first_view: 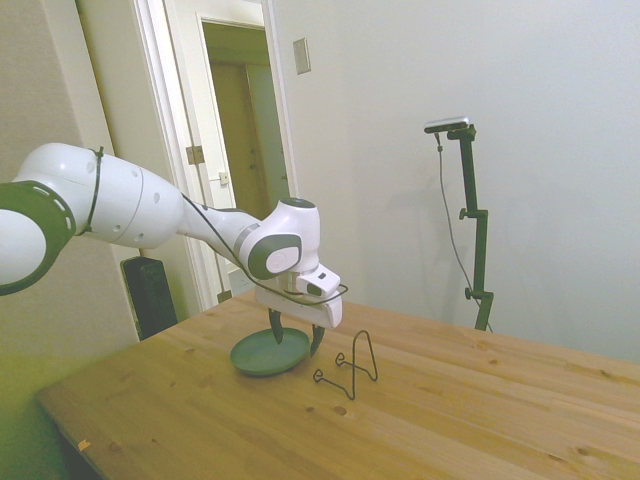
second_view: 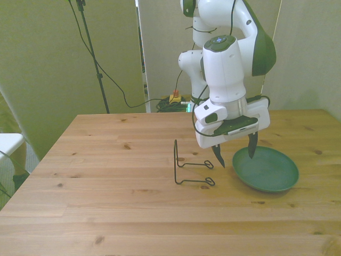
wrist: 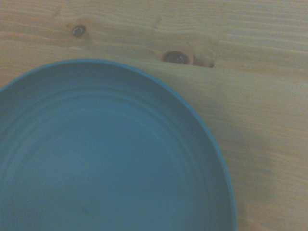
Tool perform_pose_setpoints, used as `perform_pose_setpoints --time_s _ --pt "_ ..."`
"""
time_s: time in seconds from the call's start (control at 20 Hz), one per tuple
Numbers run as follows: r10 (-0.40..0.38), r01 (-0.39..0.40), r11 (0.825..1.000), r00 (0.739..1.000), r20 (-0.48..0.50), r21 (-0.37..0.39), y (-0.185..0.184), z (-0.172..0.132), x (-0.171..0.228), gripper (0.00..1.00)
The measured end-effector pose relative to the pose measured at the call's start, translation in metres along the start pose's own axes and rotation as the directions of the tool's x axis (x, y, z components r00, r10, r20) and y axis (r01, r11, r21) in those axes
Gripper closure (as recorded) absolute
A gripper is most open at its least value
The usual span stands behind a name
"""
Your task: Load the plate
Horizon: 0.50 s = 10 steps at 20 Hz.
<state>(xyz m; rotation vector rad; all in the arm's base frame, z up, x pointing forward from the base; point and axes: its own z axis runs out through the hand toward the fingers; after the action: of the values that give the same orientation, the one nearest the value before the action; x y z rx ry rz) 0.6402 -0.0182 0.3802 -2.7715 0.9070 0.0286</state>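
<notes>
Though nothing is gripped yet, worth noting how little margin remains. Nearest in the front view: bare table [second_view: 160, 224], then wire stand [second_view: 187, 164] upright, feet pointing toward plate [second_view: 272, 173]. Plate flat on table just beside stand, toward front view's right, apart from it. Pincer [second_view: 236, 153] spread wide and empty, poised low over plate's near-stand rim: one finger [second_view: 252, 145] over dish interior, other outside rim between plate and stand. Confirmed from side view: pincer [first_view: 296, 335] straddling plate [first_view: 270, 353] edge, stand [first_view: 350, 368] close by. Contact with plate not clear from either view. Wrist view filled by plate [wrist: 106, 159] with rim arc and knotty wood beyond, so aim looks set on rim.

Judged step: descent for a rim pinch, loading into stand to follow.

Risks from here:
- Shallow, smooth rim; a thin bite could slip on closing, skidding plate across table.
- Descending too far would drive outer finger into wood or press inner finger on dish, tipping it.
- Outer finger near stand's feet; a sideways drift could knock light wire over.
- Held by one edge only, plate may swing or droop when lifted, spoiling alignment with stand slot.
</notes>
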Motion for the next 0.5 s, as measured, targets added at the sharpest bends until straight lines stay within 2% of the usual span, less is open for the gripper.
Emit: perform_pose_setpoints --time_s 0.4,0.45,0.5 --pt "-0.022 0.022 1.000 0.999 0.026 0.001 -0.010 0.019 0.001 0.00" --pt "-0.024 0.024 1.000 0.999 0.030 0.001 -0.011 0.021 0.000 1.00" --pt "-0.026 0.025 1.000 0.999 0.035 0.001 -0.012 0.024 -0.001 1.00"
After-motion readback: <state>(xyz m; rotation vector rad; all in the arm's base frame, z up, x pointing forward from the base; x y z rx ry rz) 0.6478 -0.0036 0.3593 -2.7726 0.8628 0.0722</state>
